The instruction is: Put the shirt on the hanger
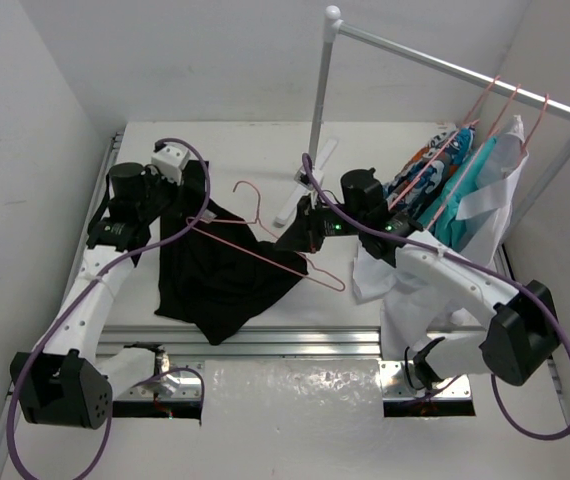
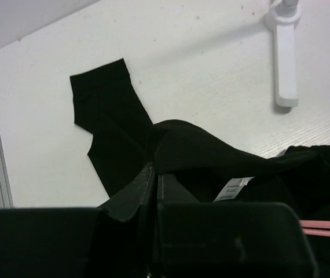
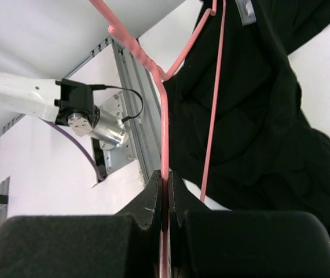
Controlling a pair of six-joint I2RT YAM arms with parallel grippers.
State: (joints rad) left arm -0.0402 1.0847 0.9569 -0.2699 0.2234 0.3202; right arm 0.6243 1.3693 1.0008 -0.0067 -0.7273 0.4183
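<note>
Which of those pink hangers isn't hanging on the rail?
The hanger gripped by the right pincer, lying across the black shirt; the others hang on the rail with clothes.

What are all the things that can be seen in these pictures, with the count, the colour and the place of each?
plain black short-sleeved cloth shirt: one, black, crumpled, centre-left
thin pink triangular clothes hanger: one, pink, across the shirt
white tubular clothes rack: one, white, far right
hanging garments: three, blue-orange patterned, teal and white, on pink hangers on the rack
flat white table: one, white, under everything
left claw: one, black, shut on the shirt near its neck label
right claw: one, black, shut on the hanger
</note>
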